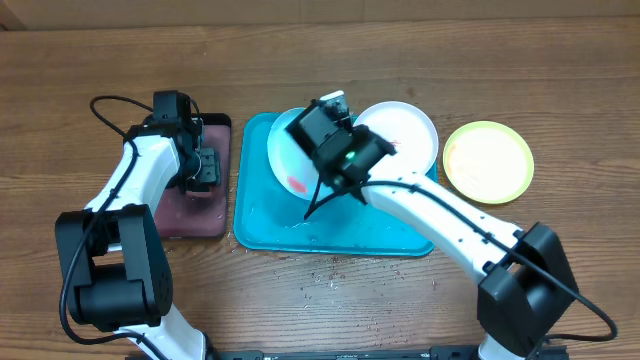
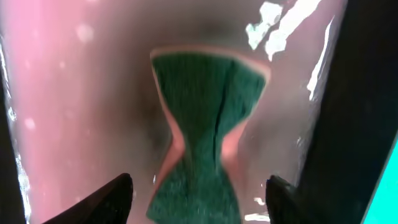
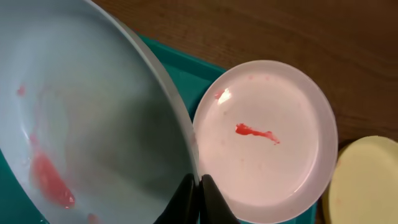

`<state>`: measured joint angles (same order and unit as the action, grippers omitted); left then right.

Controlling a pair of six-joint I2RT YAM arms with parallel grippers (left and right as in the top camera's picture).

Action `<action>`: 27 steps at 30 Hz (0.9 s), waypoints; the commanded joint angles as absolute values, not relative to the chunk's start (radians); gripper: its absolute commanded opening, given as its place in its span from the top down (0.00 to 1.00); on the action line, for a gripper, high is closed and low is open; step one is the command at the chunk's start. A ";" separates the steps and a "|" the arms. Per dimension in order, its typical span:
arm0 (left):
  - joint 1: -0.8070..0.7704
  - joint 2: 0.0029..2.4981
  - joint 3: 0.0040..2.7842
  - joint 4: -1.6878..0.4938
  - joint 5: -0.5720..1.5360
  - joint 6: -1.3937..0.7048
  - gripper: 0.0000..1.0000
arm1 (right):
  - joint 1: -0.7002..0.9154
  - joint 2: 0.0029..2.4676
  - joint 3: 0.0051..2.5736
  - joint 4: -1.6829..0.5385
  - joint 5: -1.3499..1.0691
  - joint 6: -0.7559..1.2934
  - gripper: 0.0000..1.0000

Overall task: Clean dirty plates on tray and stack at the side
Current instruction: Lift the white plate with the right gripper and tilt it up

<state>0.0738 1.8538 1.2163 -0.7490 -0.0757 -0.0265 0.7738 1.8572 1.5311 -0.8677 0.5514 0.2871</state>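
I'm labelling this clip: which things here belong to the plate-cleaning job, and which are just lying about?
Job: light blue plate, white plate, yellow-green plate, turquoise tray, green sponge.
Just there: small dark tray under the sponge; wooden table.

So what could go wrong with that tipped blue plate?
The right gripper pinches only the thin rim of the blue plate, so it might slip onto the white plate beside it. Its red smear is unwiped, and the left gripper sits open around the sponge, so mess could drip into the tray.
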 commanded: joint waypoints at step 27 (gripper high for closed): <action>0.072 1.973 1.213 -0.823 -0.097 -0.065 0.96 | 0.841 1.841 1.553 -0.847 0.793 0.308 0.96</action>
